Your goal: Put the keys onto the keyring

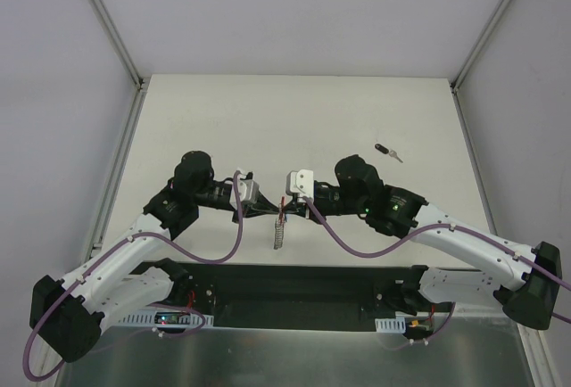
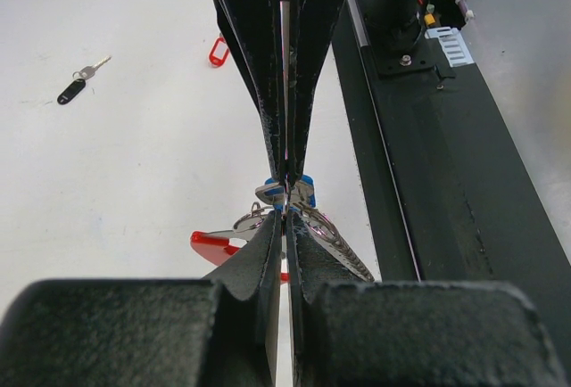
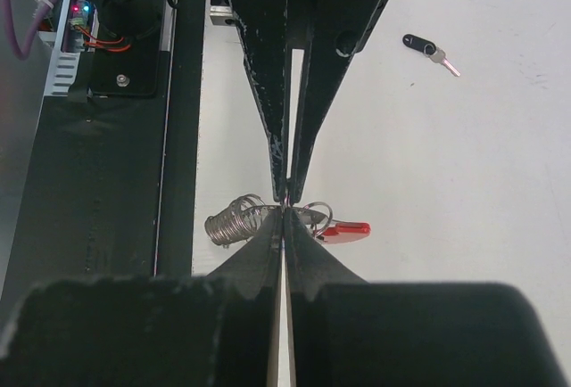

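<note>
My left gripper [image 1: 275,212] and right gripper [image 1: 291,208] meet tip to tip above the table's middle, both shut. The keyring's silver chain [image 1: 279,234] hangs below them. In the left wrist view, my left gripper [image 2: 285,218] pinches the keyring, with its chain [image 2: 348,253] and red segment [image 2: 212,244] to either side. A blue-headed key [image 2: 302,189] sits in the opposite fingertips. In the right wrist view, my right gripper [image 3: 285,209] is shut at the ring, with the chain [image 3: 228,221] to its left and the red piece [image 3: 343,230] to its right. A black-headed key [image 1: 386,150] lies apart.
A black-headed key shows in the left wrist view [image 2: 76,88] and another in the right wrist view [image 3: 425,46]. A red tag [image 2: 219,51] lies on the table beyond the grippers. The black base rail [image 1: 294,284] runs along the near edge.
</note>
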You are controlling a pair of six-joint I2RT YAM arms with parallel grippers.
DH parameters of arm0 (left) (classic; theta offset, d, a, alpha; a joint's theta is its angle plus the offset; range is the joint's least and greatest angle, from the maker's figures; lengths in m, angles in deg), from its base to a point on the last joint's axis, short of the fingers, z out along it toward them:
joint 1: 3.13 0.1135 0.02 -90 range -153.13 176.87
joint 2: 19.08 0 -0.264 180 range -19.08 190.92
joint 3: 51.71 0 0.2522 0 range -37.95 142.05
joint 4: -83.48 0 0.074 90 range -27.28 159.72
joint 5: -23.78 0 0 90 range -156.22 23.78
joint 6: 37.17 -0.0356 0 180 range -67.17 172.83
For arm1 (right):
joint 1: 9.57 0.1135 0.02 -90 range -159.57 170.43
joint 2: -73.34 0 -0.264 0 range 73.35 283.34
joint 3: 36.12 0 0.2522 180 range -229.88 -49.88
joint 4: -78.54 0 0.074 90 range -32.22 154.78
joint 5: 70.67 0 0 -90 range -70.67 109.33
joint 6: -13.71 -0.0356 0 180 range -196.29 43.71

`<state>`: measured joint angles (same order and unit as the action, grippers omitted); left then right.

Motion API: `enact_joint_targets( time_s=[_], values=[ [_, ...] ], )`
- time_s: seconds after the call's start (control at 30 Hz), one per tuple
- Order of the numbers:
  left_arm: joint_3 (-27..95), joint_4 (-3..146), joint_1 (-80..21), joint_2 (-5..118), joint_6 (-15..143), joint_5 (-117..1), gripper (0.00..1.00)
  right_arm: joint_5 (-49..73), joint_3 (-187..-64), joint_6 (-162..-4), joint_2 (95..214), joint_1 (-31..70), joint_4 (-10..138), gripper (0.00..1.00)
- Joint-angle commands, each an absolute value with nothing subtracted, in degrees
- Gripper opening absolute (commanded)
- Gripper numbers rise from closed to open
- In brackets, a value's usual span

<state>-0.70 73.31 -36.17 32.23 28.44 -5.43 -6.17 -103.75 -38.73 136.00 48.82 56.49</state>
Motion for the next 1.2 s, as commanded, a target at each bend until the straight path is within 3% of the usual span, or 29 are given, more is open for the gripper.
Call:
enact_joint_targets(
  time_s=[0.0,1.17],
  values=[
    [1.77,76.13,-36.79,32.25,29.44,-4.44,0.00,-7.48,-104.55,-39.37,135.66,49.14,62.32,0.02],
    [5.20,75.60,-36.79,28.91,54.39,-21.84,0.00,0.61,-107.45,-31.99,136.36,51.16,51.42,0.02]
  ],
)
